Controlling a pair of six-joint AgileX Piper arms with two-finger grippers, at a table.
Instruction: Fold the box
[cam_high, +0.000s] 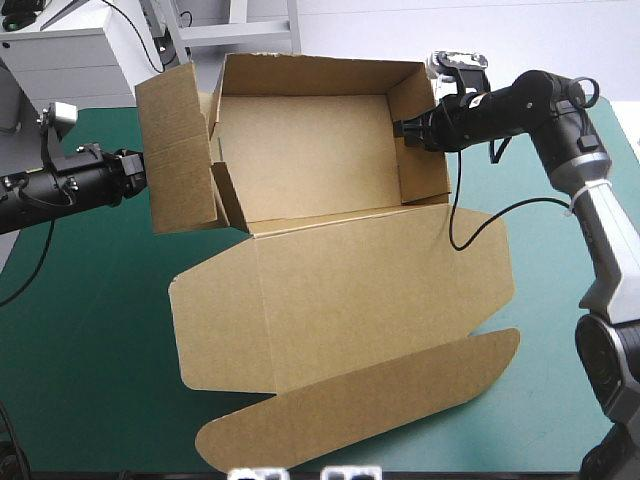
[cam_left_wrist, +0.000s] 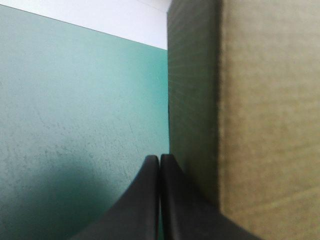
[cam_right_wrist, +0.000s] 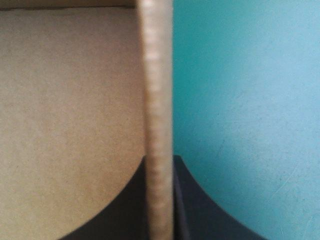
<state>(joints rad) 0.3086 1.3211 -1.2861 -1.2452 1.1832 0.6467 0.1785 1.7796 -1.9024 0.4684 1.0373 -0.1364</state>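
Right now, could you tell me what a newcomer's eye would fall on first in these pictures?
The brown box fills the middle of the teal-green table, tray walls raised at the far side, lid flat toward the near edge. The right gripper is shut on its right wall; the left gripper, shut, sits beside the left flap.

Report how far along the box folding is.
Done: the box has its far wall and right wall standing upright. In hand: the right gripper is shut on the right wall; the left gripper, fingers shut, is at the outside of the left side flap, which splays outward, untucked. Left: tucking that flap in; the lid lies flat on the teal-green cover.
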